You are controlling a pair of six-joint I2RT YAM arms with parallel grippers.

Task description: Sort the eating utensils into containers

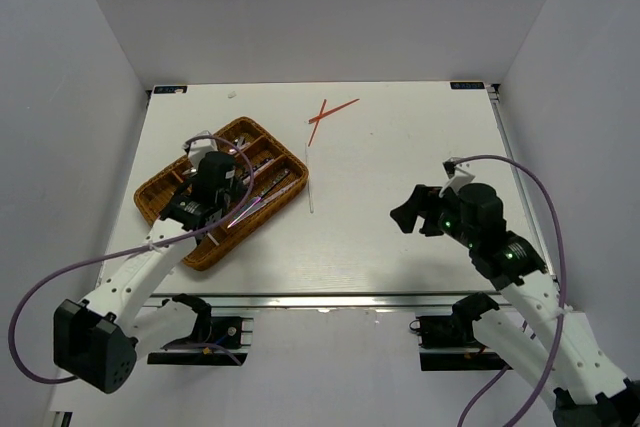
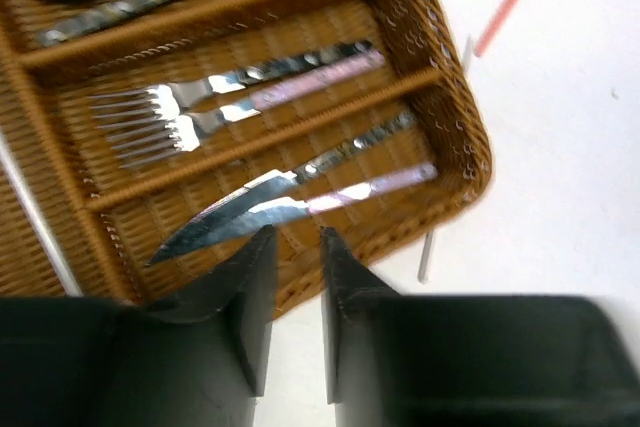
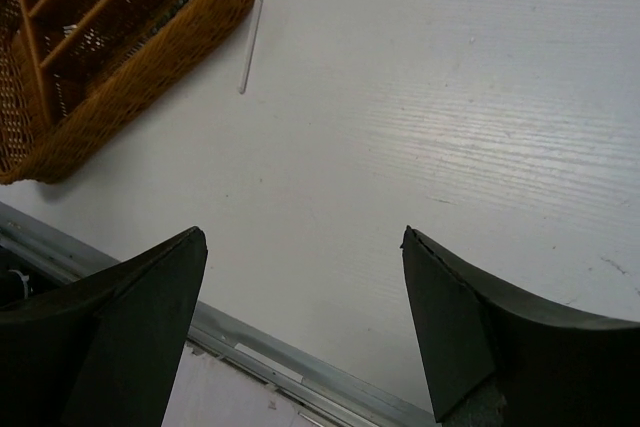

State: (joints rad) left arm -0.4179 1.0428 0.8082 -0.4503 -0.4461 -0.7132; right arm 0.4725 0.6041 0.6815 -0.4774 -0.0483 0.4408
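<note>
Seen from above, the table [image 1: 400,137] is wide open through the middle and from 1 to 3 o'clock. The wicker tray [image 3: 160,72] fills 9 o'clock, with the left arm [image 1: 130,277] right over it. A white chopstick [image 1: 309,182] lies just off the tray's 3 o'clock side. Crossed red chopsticks [image 1: 330,114] sit at 12. The right arm [image 1: 500,247] hogs 4 to 5.

The white table [image 1: 400,237] carries a wicker tray [image 1: 152,197], a white chopstick [image 1: 309,177] just beside it, and crossed red chopsticks [image 1: 335,109] farther off.
</note>
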